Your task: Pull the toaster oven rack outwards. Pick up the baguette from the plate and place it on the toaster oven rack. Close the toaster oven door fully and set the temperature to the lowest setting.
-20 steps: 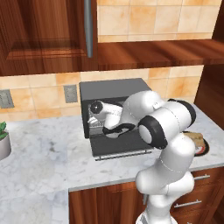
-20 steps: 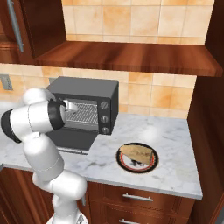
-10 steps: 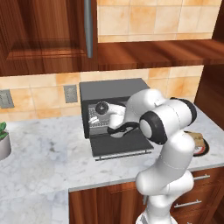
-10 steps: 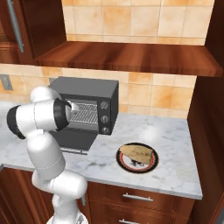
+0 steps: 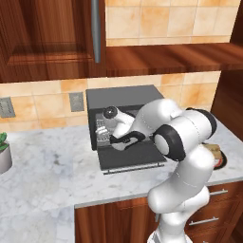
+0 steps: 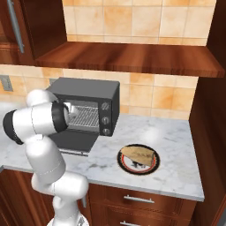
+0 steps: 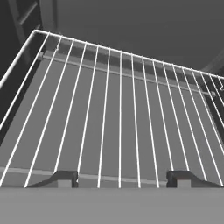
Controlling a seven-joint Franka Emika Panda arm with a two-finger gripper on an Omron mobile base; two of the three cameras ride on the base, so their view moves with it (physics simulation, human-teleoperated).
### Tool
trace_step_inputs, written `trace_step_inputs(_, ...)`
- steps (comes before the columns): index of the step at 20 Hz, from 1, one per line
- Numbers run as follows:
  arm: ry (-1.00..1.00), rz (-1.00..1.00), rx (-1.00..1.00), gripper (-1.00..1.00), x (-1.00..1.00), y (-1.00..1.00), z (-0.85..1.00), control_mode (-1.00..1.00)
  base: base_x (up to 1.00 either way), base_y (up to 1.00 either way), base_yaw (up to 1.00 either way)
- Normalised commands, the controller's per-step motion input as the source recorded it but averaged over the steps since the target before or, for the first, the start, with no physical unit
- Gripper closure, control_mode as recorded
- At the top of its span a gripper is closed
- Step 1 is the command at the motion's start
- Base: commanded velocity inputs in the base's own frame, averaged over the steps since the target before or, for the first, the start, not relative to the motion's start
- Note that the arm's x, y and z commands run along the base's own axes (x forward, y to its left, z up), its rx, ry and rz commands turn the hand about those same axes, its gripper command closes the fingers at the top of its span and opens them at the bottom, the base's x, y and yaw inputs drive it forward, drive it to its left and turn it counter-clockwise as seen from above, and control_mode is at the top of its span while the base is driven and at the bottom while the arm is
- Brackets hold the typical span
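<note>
The dark grey toaster oven (image 5: 124, 98) (image 6: 88, 90) stands on the marble counter. Its door (image 5: 135, 159) (image 6: 73, 140) is dropped open and lies flat in front. The silver wire rack (image 7: 118, 109) (image 6: 86, 117) sits inside the cavity. My gripper (image 7: 123, 179) (image 5: 102, 134) is at the oven's mouth on the left. Its fingertips (image 7: 61, 178) stand wide apart at the rack's front edge, open, with nothing held. To the oven's right, the pale tan baguette (image 6: 139, 153) (image 5: 211, 150) lies on the black-rimmed plate (image 6: 127, 167). Three knobs (image 6: 105, 118) run down the oven's right front.
A potted plant (image 5: 3, 154) stands at the counter's far left. A wooden shelf (image 6: 132, 59) and a wall cabinet with a long handle (image 5: 96, 31) hang above the oven. My arm (image 5: 182, 137) arches over the open door. Drawers (image 6: 141, 201) sit below the counter edge.
My hand has shifted slightly to the right at the oven's mouth, and the fingers have drawn in a little. The oven, plate and baguette have not moved.
</note>
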Motion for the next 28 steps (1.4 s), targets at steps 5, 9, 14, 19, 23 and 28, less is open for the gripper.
trace_step_inputs(5, 0.3, -0.12, 0.0, -1.0, -0.89, 0.0, -0.64, -1.0, 0.0, 0.0, 0.0)
trace_step_inputs(9, 0.28, -0.12, 0.0, -1.0, -1.0, 0.0, -0.72, -1.0, 0.0, 0.0, 0.0)
trace_step_inputs(14, 0.2, -0.12, 0.0, -1.0, -1.0, 0.0, -0.7, -1.0, 0.0, 0.0, 0.0)
trace_step_inputs(19, -0.08, -0.09, 0.0, -1.0, -0.5, -0.02, 0.26, -1.0, 0.0, 0.0, 0.0)
trace_step_inputs(23, -0.31, -0.01, 0.0, -1.0, -0.48, -0.49, 0.98, -1.0, 0.0, 0.0, 0.0)
trace_step_inputs(28, -0.03, -0.18, 0.09, -1.0, -0.28, -0.99, 0.24, -1.0, 0.0, 0.0, 0.0)
